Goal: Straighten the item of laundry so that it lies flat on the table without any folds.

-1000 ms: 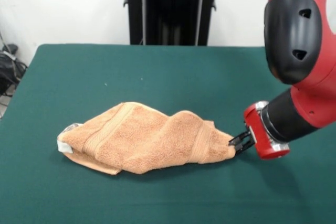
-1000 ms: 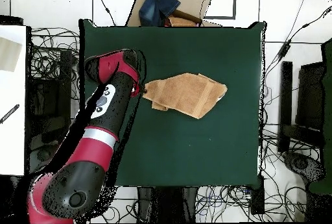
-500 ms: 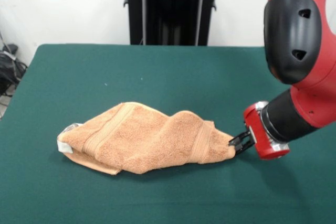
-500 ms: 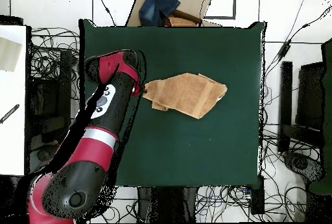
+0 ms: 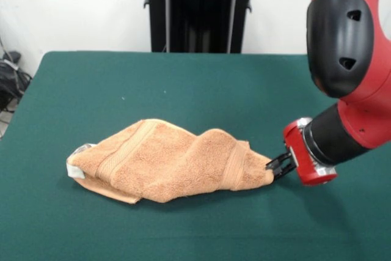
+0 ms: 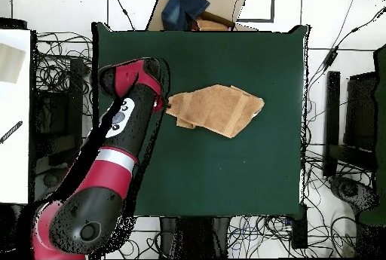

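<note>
Orange-tan terry towel [image 5: 174, 162] lies crumpled and folded over itself on the green table [image 5: 183, 84], bunched into a long, tapering heap. Two woven bands visible, one near each end. White tag [image 5: 76, 172] shows at the end away from the gripper. In the overhead view the towel [image 6: 216, 109] sits near the table's [image 6: 226, 174] middle, slightly toward the edge far from the robot's base.

Gripper [image 5: 275, 168] low at the towel's narrow end, black fingers pinched close together on the corner of the cloth. Wrist tilted, approaching from the side. In the overhead view the red arm [image 6: 113, 151] covers the gripper; arm crosses one table edge.
</note>
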Robot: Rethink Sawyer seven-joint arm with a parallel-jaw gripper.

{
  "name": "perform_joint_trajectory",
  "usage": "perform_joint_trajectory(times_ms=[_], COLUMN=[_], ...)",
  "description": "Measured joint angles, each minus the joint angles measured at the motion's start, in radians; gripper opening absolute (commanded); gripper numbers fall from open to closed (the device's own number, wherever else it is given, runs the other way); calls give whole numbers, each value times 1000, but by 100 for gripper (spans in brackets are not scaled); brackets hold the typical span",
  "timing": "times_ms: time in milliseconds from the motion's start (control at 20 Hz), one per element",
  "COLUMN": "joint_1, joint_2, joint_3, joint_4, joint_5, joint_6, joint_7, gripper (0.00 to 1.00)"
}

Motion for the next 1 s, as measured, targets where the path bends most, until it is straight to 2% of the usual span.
perform_joint_trajectory(times_ms=[350,1000], joint_1=[-1,-67], joint_2=[-17,-132], joint_3=[4,62], joint_4=[16,57], joint_5=[0,-1], joint_6=[0,19], joint_7=[0,0], gripper=[0,0])
